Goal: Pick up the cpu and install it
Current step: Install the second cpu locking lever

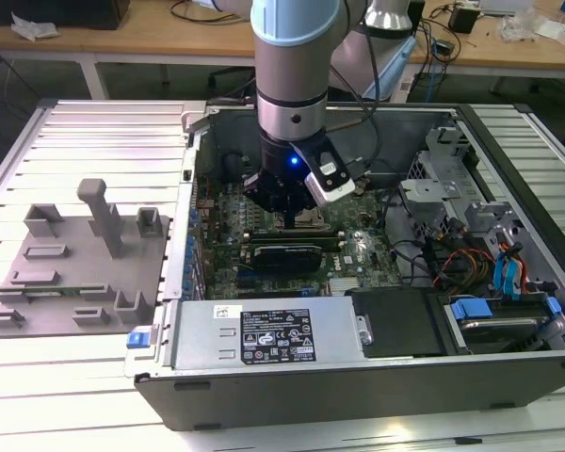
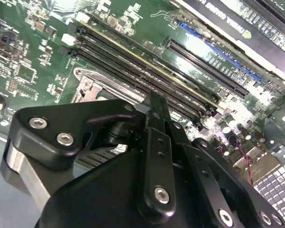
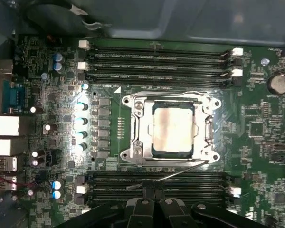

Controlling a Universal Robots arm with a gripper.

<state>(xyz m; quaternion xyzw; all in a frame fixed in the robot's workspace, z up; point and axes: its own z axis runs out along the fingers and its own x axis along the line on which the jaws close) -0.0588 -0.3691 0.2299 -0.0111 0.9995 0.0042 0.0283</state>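
The cpu (image 3: 173, 131) already sits in the metal-framed socket (image 3: 133, 128) on the green motherboard (image 3: 266, 142), its pale silver top showing square within the frame in the first wrist view. The thin retention lever (image 3: 180, 172) lies slanted along the socket's 6 o'clock edge, apparently not latched down. The tool (image 3: 154, 199) hangs just past that edge, over the memory slots (image 3: 156, 187), its fingers drawn together with nothing between them; the second wrist view shows the same dark fingers (image 2: 157, 111) pressed close above the slot rows.

In the exterior view the arm (image 1: 297, 56) reaches down into the open computer case (image 1: 358, 377), with the tool over the middle of the board. The grey plastic plate with pegs (image 1: 75, 273) rests on the tabletop at the case's 9 o'clock.

By my judgement the pick and the placing are done, and the work in hand is securing the chip. That calls for a gentle sideways and downward push on the lever, taking care not to skid onto the neighbouring slots.
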